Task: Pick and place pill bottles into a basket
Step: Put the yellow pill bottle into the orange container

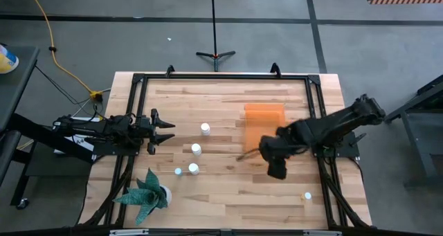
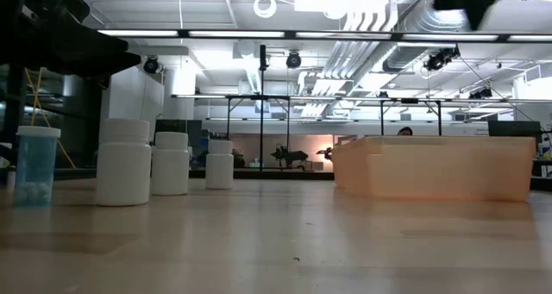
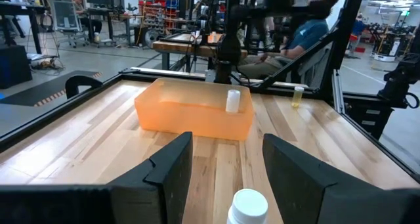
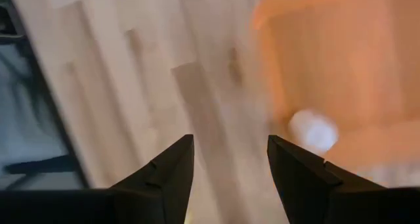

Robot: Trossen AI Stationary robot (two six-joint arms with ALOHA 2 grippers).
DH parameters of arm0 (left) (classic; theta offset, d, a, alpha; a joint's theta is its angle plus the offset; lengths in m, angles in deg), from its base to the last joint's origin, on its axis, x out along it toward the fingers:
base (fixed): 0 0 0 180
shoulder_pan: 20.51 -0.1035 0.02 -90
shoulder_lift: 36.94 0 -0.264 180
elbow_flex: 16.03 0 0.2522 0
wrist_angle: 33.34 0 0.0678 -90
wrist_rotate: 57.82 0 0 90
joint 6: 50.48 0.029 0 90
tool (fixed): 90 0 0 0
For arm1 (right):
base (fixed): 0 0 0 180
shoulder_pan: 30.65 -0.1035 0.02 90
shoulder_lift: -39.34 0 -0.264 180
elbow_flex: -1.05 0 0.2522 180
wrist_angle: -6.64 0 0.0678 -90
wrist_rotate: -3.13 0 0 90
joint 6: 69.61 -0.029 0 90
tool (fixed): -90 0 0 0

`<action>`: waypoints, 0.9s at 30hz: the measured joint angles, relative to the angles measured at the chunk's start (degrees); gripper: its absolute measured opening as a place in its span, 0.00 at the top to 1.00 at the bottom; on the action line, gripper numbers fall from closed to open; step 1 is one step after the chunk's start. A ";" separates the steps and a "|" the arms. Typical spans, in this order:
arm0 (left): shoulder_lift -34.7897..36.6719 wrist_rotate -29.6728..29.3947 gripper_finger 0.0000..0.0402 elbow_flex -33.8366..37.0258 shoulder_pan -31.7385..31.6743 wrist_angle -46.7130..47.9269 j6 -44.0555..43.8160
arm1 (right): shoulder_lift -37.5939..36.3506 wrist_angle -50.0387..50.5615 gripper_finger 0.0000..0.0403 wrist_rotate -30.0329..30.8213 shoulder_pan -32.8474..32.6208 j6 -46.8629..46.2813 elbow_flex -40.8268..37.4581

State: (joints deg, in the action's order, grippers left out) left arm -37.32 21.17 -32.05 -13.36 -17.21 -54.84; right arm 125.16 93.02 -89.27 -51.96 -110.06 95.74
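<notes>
The orange basket [image 1: 264,118] stands on the table right of centre; it also shows in the low view [image 2: 431,167] and the left wrist view [image 3: 194,112]. One white pill bottle [image 4: 314,131] shows inside it, also seen from the left wrist [image 3: 233,100]. Three white pill bottles [image 1: 205,129] [image 1: 196,149] [image 1: 194,169] stand upright left of the basket. My right gripper [image 1: 248,155] hangs open and empty by the basket's near right corner. My left gripper [image 1: 165,129] is open at the table's left, level, with a bottle [image 3: 248,207] just ahead of its fingers.
A small bluish bottle [image 1: 178,171] stands near the white ones. Another small bottle [image 1: 307,195] stands near the front right. A potted plant [image 1: 147,193] sits at the front left corner. A black frame [image 1: 221,77] rims the table. People sit beyond the table [image 3: 308,33].
</notes>
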 joint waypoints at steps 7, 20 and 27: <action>0.00 0.00 0.45 0.00 -0.01 0.01 0.00 | 0.00 3.18 0.54 -1.78 -12.42 -19.16 0.45; 0.00 0.00 0.45 0.00 0.01 0.00 -0.02 | 0.00 0.88 0.54 5.26 -31.60 -52.78 -1.86; 0.00 0.00 0.45 0.00 0.01 -0.02 0.00 | 0.02 -6.95 0.54 -0.14 -33.60 -58.72 -10.59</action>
State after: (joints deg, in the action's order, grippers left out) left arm -37.32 21.17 -32.05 -13.35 -17.23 -54.84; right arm 125.18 86.06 -89.40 -85.55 -168.78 85.15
